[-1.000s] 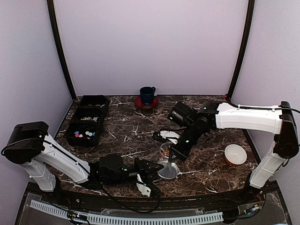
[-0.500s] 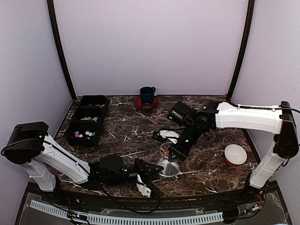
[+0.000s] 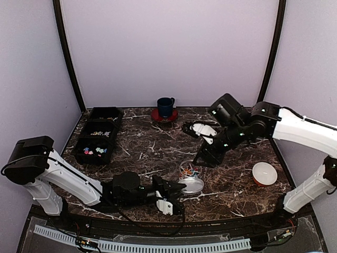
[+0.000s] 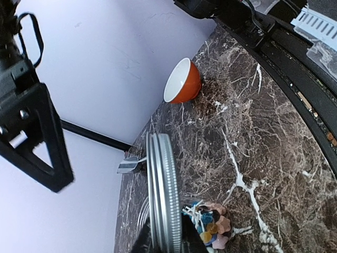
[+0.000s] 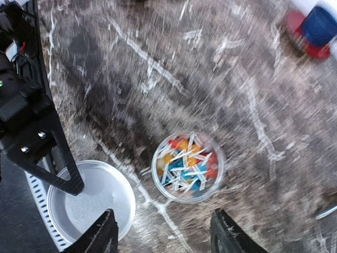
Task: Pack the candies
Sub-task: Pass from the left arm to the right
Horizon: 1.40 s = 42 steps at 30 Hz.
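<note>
Left gripper (image 3: 175, 190) pinches lid (image 3: 192, 184) near table (image 3: 137, 142) front edge -- right gripper (image 5: 163, 224) open wide above jar (image 5: 221, 168) of candies (image 5: 185, 162).

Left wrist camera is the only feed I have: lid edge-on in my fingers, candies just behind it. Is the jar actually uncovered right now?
Observer: Yes. The right wrist view looks straight down into the jar. Its mouth is open, candies showing, and the lid sits beside it with a gap between them.
Operator: Where is the right gripper?
Observer: The right gripper hangs over the jar without touching it, jaws open and empty.
</note>
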Tool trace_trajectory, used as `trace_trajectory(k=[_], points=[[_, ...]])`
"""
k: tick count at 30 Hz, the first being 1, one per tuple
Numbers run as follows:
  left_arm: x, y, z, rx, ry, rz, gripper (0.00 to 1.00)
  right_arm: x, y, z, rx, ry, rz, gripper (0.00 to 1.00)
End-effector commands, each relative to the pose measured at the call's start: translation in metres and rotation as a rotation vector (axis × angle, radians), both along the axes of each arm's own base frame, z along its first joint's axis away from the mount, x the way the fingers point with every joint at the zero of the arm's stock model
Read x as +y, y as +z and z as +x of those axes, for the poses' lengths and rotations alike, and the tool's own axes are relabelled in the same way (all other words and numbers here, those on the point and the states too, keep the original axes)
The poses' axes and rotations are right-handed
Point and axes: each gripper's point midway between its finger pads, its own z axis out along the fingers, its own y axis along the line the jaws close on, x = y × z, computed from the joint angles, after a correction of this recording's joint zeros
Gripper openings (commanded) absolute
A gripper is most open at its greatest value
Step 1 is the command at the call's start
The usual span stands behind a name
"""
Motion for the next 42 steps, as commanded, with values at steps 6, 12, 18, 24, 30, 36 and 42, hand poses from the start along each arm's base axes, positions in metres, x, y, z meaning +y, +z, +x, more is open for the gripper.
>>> trace_trajectory(k=[6, 12, 18, 24, 30, 36, 42], points=[[-0.013, 0.047, 0.016, 0.352, 0.088, -0.207, 0.03, -0.031, 0.08, 0.02, -0.357, -0.105, 0.238, 0.71], [-0.019, 0.07, 0.031, 0.567, 0.133, -0.303, 0.03, -0.047, 0.098, 0.016, -0.478, -0.126, 0.349, 0.78], [-0.016, 0.091, 0.055, 0.776, 0.225, -0.396, 0.03, -0.062, 0.098, 0.021, -0.604, -0.152, 0.336, 0.96], [-0.011, 0.103, 0.078, 0.928, 0.319, -0.468, 0.04, -0.068, 0.102, 0.02, -0.737, -0.137, 0.388, 0.98], [-0.005, 0.114, 0.096, 1.064, 0.364, -0.553, 0.04, -0.06, 0.09, 0.009, -0.878, -0.019, 0.359, 0.98], [-0.006, 0.118, 0.105, 1.179, 0.367, -0.599, 0.04, -0.047, 0.081, 0.014, -0.965, -0.03, 0.311, 0.98], [-0.006, 0.122, 0.107, 1.247, 0.346, -0.626, 0.04, -0.026, 0.077, 0.016, -0.976, -0.004, 0.309, 0.98]])
